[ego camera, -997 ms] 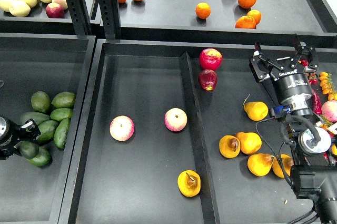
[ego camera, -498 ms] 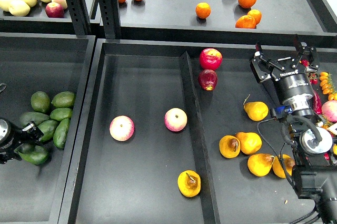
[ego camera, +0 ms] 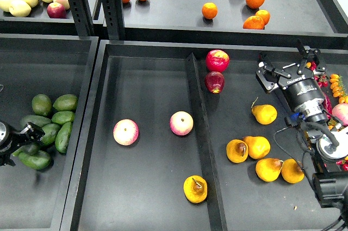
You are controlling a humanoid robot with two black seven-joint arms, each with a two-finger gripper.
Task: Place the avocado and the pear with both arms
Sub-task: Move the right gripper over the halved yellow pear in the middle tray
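A yellow-orange pear point(ego camera: 195, 189) with a dark brown patch and stem lies at the front of the middle bin. A second brown-patched pear point(ego camera: 237, 151) lies in the right bin among plain yellow pears. Several avocados lie in the left bin; the darkest, elongated avocado point(ego camera: 35, 160) lies at the front of the pile. My left gripper point(ego camera: 23, 139) is at the left edge, right at the pile and touching that avocado's near end; its fingers are too dark to tell apart. My right gripper point(ego camera: 288, 66) hovers open and empty over the back of the right bin.
Two pink-yellow apples point(ego camera: 125, 132) point(ego camera: 181, 123) lie in the middle bin. Two red apples point(ego camera: 217, 61) sit at the divider point(ego camera: 197, 111). Plain yellow pears point(ego camera: 265, 114) lie below my right gripper. Oranges point(ego camera: 209, 11) are on the back shelf. Small fruits point(ego camera: 337, 87) crowd the right edge.
My right gripper has tilted, still open. My left arm has barely moved.
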